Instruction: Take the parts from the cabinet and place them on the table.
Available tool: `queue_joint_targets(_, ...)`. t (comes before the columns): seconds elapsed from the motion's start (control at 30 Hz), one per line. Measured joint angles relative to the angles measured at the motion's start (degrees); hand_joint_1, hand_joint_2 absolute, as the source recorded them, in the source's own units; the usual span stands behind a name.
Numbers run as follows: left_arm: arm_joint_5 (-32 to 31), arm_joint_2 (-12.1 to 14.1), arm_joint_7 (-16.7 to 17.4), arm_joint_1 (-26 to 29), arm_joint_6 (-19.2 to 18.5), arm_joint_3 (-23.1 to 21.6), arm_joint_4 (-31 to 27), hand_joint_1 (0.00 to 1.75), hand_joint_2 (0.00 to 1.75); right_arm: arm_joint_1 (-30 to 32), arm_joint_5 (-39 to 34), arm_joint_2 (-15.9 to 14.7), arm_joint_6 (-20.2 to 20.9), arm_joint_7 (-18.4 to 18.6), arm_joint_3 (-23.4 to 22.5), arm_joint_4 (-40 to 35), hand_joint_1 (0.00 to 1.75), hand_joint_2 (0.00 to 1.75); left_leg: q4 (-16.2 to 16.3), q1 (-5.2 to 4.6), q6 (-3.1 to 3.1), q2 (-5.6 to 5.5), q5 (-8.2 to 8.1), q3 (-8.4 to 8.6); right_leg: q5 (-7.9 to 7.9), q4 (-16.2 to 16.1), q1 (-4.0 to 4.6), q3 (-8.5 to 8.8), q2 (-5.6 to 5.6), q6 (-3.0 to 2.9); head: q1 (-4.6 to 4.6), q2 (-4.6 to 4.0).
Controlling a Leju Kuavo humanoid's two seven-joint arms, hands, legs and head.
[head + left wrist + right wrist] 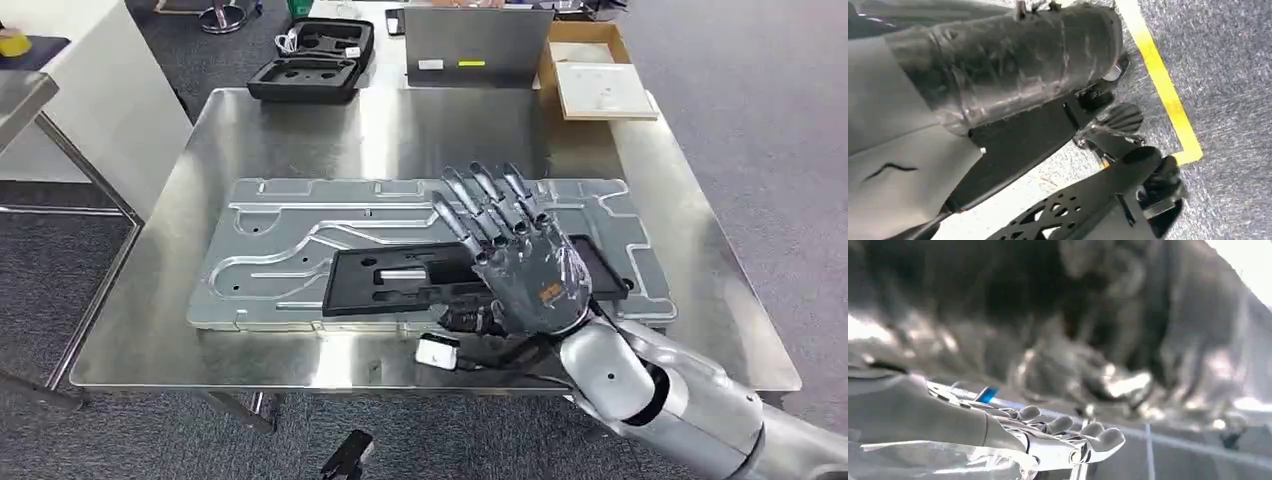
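A long black part [400,280] with cut-outs lies on a large silver metal panel [300,215], which lies flat on the steel table [300,130]. My right hand [515,255] hovers over the right end of the black part, back upward and fingers stretched out and spread, holding nothing. In the right wrist view the fingers [1063,432] reach out flat above the shiny metal. A grey cover of my left hand [888,165] shows at the edge of the left wrist view. Its black fingers show in the middle of that view.
At the table's far edge are an open black foam case [310,55], a grey upright plate [478,45] and a cardboard box [595,70]. A white cabinet [100,90] stands at the left. Grey carpet surrounds the table, with yellow tape [1168,95] on the floor.
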Motion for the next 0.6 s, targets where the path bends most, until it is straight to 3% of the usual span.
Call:
queue_joint_targets(0.07,0.1,-0.2,-0.2,0.0,-0.1,0.1,0.0,0.0,0.0,0.9,0.6,1.2,-1.6,0.7,-1.1,-2.9,0.0,0.0,0.9,0.18,-0.1,-0.02,-0.05,-0.61,4.09,-8.8,-0.35,5.01,-0.04,0.23,-0.02,0.0)
queue_joint_targets(0.1,0.1,-0.2,-0.3,0.0,-0.2,0.1,0.0,0.0,0.0,1.5,0.6,1.8,-2.9,1.4,-1.9,-4.2,0.0,0.0,1.5,0.19,-0.37,-0.05,-0.21,-1.01,4.68,-13.2,-0.51,7.23,-0.06,0.32,0.0,0.0)
queue_joint_targets(0.13,0.1,-0.2,-0.3,0.0,-0.4,0.1,0.0,0.0,0.0,2.3,0.6,2.4,-4.3,2.1,-2.6,-5.5,0.0,0.0,2.3,-0.23,-0.87,-0.16,-0.29,-1.66,4.18,-14.1,-0.02,7.4,0.0,0.1,0.07,0.0)
queue_joint_targets(0.27,0.0,-0.2,0.4,0.3,-1.1,0.1,0.0,0.0,0.0,6.5,-1.0,3.9,-9.7,4.3,-5.7,-10.1,0.0,0.0,2.0,0.03,-2.38,-0.32,0.87,-2.37,5.65,-14.3,0.12,6.69,0.04,-1.83,-0.05,0.0)
queue_joint_targets(0.3,0.0,-0.2,0.6,0.3,-1.1,0.1,0.0,0.0,0.0,7.3,-1.5,4.0,-10.8,4.7,-6.5,-10.9,0.0,0.0,2.6,0.29,-2.73,-0.24,-0.44,-2.67,6.25,-14.5,-0.04,6.4,-0.09,-2.33,-0.02,0.0)
queue_joint_targets(0.37,0.1,-0.2,0.7,0.4,-1.1,0.1,0.0,0.0,0.0,8.8,-2.0,4.3,-11.7,5.2,-7.8,-12.8,0.0,0.0,8.2,0.49,-3.36,-0.22,-6.24,-4.72,7.17,-14.7,-0.04,5.49,-0.19,-3.08,-0.46,0.0)
queue_joint_targets(0.43,0.1,-0.2,0.7,0.5,-1.1,0.2,0.0,0.0,0.0,9.9,-2.4,4.4,-12.4,5.4,-8.8,-14.1,0.0,0.0,15.9,0.65,-3.74,-0.21,-10.95,-6.66,8.14,-14.6,0.07,4.17,-0.2,-3.05,-0.44,0.0)
queue_joint_targets(0.47,0.3,-0.2,0.7,0.5,-1.1,0.3,0.0,0.0,0.0,10.9,-3.2,4.4,-13.3,6.2,-9.5,-14.9,0.0,0.0,17.8,0.66,-3.81,-0.21,-11.89,-6.55,8.76,-14.6,0.1,3.29,-0.2,-3.0,-0.39,0.0)
queue_joint_targets(0.5,0.6,-0.2,0.5,0.6,-1.0,0.5,0.0,0.0,0.0,12.1,-4.1,4.4,-14.7,7.1,-10.1,-15.7,0.0,0.0,16.9,0.66,-3.75,-0.21,-11.51,-5.08,9.31,-14.6,0.12,2.56,-0.22,-2.9,-0.44,0.0)
queue_joint_targets(0.53,1.0,-0.2,0.2,0.8,-1.0,0.7,0.0,0.0,0.0,13.7,-5.9,4.4,-17.0,8.5,-11.3,-17.0,0.0,0.0,13.4,0.66,-3.62,-0.21,-10.28,-2.21,9.9,-14.6,0.12,1.84,-0.24,-2.77,-0.39,0.0)
queue_joint_targets(0.6,2.0,-0.1,-0.4,1.0,-1.0,1.2,0.0,0.0,0.0,17.4,-11.6,4.4,-21.0,9.9,-14.6,-19.7,0.0,0.0,2.8,0.66,-3.32,-0.26,-7.96,5.9,11.06,-14.6,0.06,0.72,-0.21,-2.36,-0.44,0.0)
